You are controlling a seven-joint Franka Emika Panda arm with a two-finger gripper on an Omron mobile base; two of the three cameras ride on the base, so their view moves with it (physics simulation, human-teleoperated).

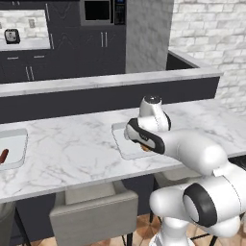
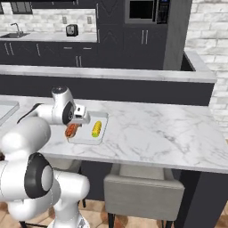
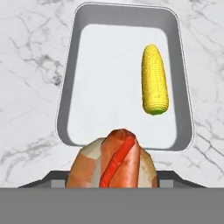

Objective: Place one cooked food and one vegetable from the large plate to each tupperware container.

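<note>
Gripper (image 2: 75, 126) clenched on brown hot dog with red sausage (image 3: 114, 164), hovered over near rim of shallow translucent-white rectangular container (image 3: 65, 92); yellow corn cob (image 3: 154, 79) already inside, leaving free floor for hot dog.

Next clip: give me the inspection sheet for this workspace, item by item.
Surface: white marble counter.
Job's things: rectangular container holds a corn cob; a hot dog sits at the gripper, over the container's near rim. Second container lies far left, something reddish at its edge.
Clutter: nothing seen.
Grippers: gripper above the container; fingers on either side of the hot dog, holding it.
Cables: nothing seen.
Surroundings: dark cabinets, microwave, brick wall, grey stools.
</note>
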